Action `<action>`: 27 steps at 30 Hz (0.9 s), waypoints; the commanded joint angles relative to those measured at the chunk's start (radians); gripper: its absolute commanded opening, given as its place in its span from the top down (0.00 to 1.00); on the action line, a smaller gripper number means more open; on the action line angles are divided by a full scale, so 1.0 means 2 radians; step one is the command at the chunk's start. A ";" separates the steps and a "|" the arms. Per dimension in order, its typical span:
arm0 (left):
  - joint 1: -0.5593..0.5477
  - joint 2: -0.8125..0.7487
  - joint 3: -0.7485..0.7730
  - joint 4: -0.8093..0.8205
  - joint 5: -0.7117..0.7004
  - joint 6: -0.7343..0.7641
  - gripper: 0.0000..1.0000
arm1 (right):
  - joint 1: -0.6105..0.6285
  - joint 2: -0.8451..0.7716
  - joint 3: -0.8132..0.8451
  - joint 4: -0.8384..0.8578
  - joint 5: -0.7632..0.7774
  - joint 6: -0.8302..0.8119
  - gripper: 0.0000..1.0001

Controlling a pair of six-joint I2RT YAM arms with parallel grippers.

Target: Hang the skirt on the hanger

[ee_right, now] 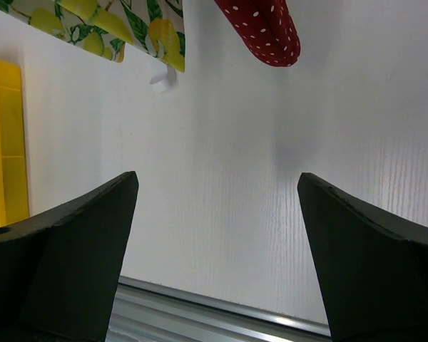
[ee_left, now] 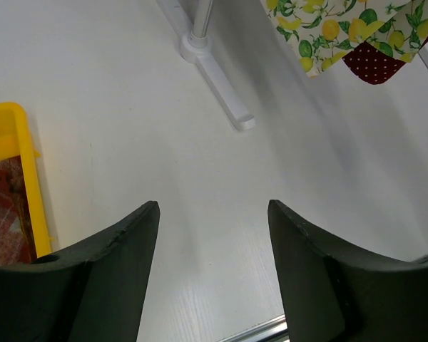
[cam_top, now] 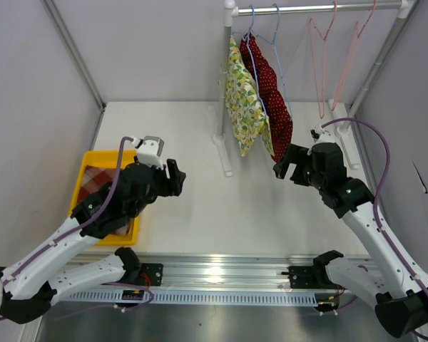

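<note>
Overhead, wrist cams; shared lemon skirt (cam_top: 241, 107)

You have bright, even light from overhead, so the white tabletop (cam_top: 200, 157) looks almost washed out and the shadows are soft. A faint grey patch lies under the red dotted skirt (ee_right: 264, 32) in the right wrist view, and a pale band runs beside the rack foot (ee_left: 217, 78) in the left wrist view. Glare streaks the metal rail (cam_top: 214, 274) at the near edge of the top view, and in both wrist views your jaws show as dark, nearly featureless shapes against a reasonably sharp background.
</note>
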 commanded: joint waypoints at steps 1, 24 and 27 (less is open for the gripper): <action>0.005 0.002 0.016 0.002 -0.011 -0.010 0.32 | -0.004 -0.008 0.014 0.014 -0.004 0.002 0.01; 0.388 0.052 -0.114 -0.054 -0.011 -0.188 0.23 | 0.010 0.032 -0.014 0.057 -0.109 0.004 0.01; 0.390 0.070 -0.131 -0.058 -0.021 -0.220 0.24 | 0.014 0.030 -0.024 0.060 -0.109 0.004 0.01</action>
